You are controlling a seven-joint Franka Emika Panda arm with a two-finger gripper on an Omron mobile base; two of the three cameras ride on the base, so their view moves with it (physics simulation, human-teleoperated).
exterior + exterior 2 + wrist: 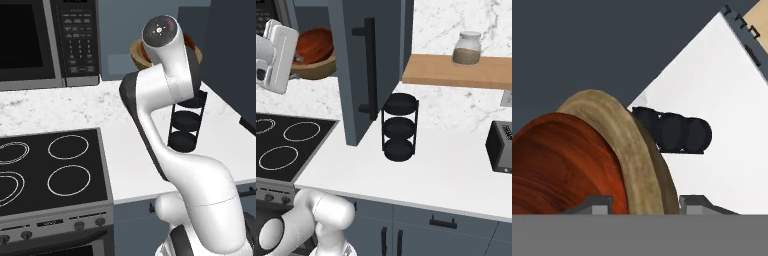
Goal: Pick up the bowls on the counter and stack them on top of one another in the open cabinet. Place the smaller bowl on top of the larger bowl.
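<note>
Gripper (644,202) fingers straddled the tan bowl (634,150) rim, dark red-brown bowl (562,165) nested inside; you should have released gently, keeping them level

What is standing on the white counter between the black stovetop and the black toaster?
In the right base view, a black three-tier round rack stands on the white counter between the black stovetop and black toaster.

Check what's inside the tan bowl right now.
The dark red-brown bowl sits nested inside the tan bowl, held up by the gripper. The tan bowl's bottom is covered, so nothing else is visible there.
</note>
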